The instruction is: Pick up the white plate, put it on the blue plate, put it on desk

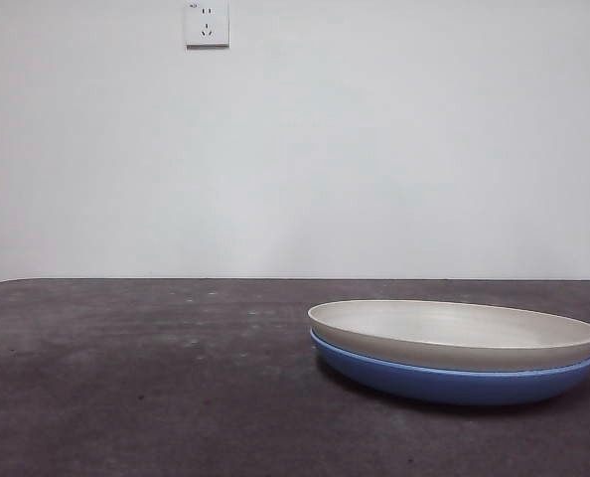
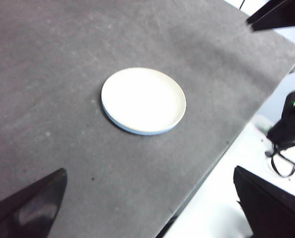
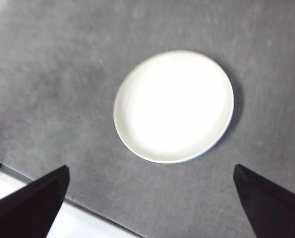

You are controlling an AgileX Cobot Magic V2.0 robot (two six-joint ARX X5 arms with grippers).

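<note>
The white plate (image 1: pixel 454 333) lies stacked inside the blue plate (image 1: pixel 454 383) on the desk (image 1: pixel 136 378), at the right in the front view. In the left wrist view the white plate (image 2: pixel 143 100) covers the blue plate, of which only a thin rim (image 2: pixel 118 124) shows. In the right wrist view the white plate (image 3: pixel 173 105) hides nearly all of the blue plate. My left gripper (image 2: pixel 150 210) and my right gripper (image 3: pixel 150 203) are both open, empty and high above the desk, away from the plates. Neither arm shows in the front view.
A white wall with a socket (image 1: pixel 207 24) stands behind the desk. The desk's edge (image 2: pixel 222 153) runs close beside the plates, with a white floor and black gear (image 2: pixel 289 124) beyond. The desk's edge (image 3: pixel 63 198) also shows in the right wrist view.
</note>
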